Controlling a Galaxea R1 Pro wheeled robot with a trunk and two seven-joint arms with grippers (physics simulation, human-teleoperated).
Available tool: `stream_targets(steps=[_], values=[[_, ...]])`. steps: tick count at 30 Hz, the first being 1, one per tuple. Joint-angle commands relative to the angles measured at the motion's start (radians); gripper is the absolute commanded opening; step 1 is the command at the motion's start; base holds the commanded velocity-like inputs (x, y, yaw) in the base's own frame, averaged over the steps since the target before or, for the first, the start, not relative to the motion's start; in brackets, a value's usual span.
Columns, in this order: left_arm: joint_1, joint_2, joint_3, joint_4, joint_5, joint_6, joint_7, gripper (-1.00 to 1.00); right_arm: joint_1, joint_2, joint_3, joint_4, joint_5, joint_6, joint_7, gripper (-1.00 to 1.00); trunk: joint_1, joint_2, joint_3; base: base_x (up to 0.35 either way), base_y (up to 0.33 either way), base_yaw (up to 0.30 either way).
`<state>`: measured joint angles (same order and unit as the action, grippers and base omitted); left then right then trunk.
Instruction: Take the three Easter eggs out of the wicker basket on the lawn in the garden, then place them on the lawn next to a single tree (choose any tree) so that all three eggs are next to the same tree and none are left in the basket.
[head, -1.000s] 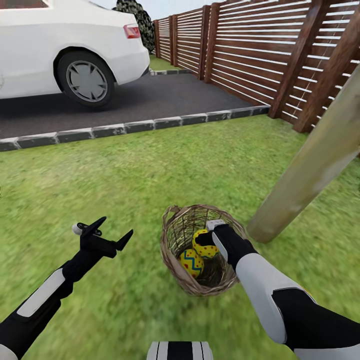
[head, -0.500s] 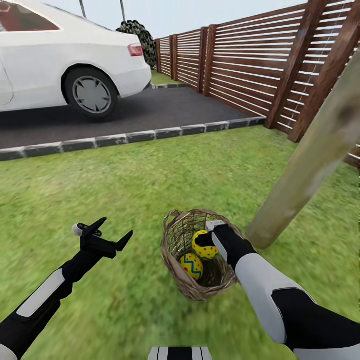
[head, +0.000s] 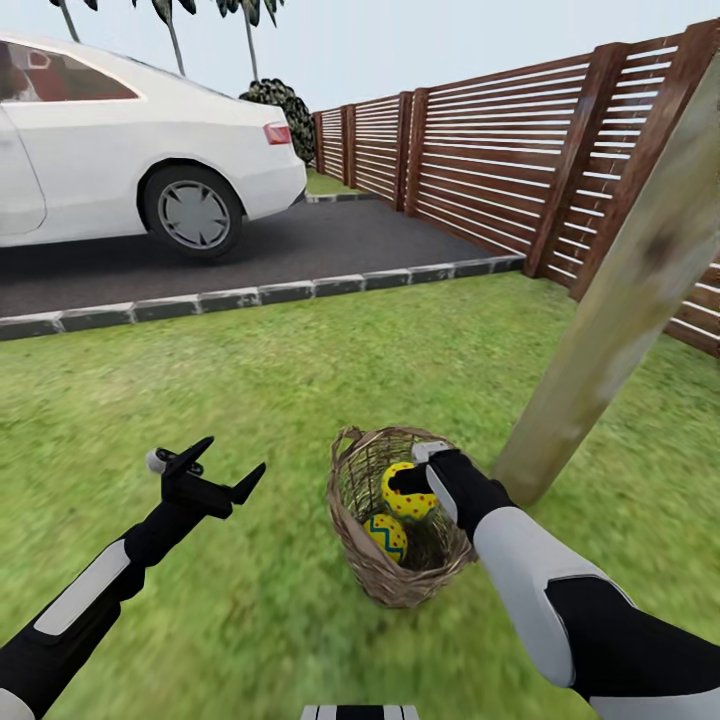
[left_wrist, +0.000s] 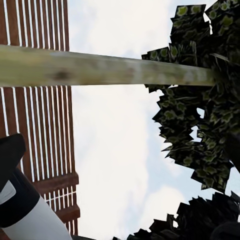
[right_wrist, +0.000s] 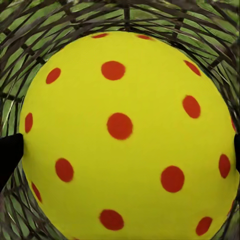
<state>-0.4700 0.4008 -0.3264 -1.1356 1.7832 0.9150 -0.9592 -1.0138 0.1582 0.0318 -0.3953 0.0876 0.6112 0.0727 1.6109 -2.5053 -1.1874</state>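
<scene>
lawn (head: 300, 380) spreads wide, with the leaning tree (head: 610, 310) at 3 o'clock of the wicker basket (head: 400, 585), its foot just beside the rim. right gripper (head: 412, 482) reaches into the basket, fingers closed on a red-dotted egg (head: 408, 497); a zigzag egg (head: 387, 534) lies at 7 o'clock of it. left gripper (head: 222, 466) hangs spread and empty at 9 o'clock of the basket.
</scene>
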Motion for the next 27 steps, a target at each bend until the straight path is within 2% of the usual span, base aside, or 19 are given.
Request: stream_targets(steps=[1,6,11,22,27], values=[[-0.001,0.001,-0.003,0.0,0.005,0.004,-0.003,1.0,0.0,-0.001,0.002,-0.002,0.009,0.005,0.004,-1.0,-0.001,0.0,0.003,0.0,0.0,0.0],[-0.001,0.001,-0.003,0.001,0.005,0.004,-0.002,1.0,0.0,0.001,0.002,-0.001,0.009,0.038,0.01,-1.0,-0.003,0.001,0.022,0.0,0.0,0.0],[-0.001,0.001,-0.003,0.002,0.005,0.004,-0.001,1.0,0.0,0.0,0.003,-0.002,0.009,0.044,0.063,-1.0,-0.005,0.002,0.042,0.0,0.0,0.0],[-0.001,0.0,-0.003,0.0,0.004,0.005,0.0,1.0,0.0,0.0,0.002,-0.006,0.008,0.048,0.068,-1.0,-0.01,0.005,0.084,-0.002,0.0,0.0],[-0.001,0.001,-0.003,0.0,0.004,0.005,0.0,1.0,0.0,0.004,0.003,-0.004,0.007,0.048,0.068,-1.0,-0.022,0.026,0.101,-0.261,0.0,0.0]])
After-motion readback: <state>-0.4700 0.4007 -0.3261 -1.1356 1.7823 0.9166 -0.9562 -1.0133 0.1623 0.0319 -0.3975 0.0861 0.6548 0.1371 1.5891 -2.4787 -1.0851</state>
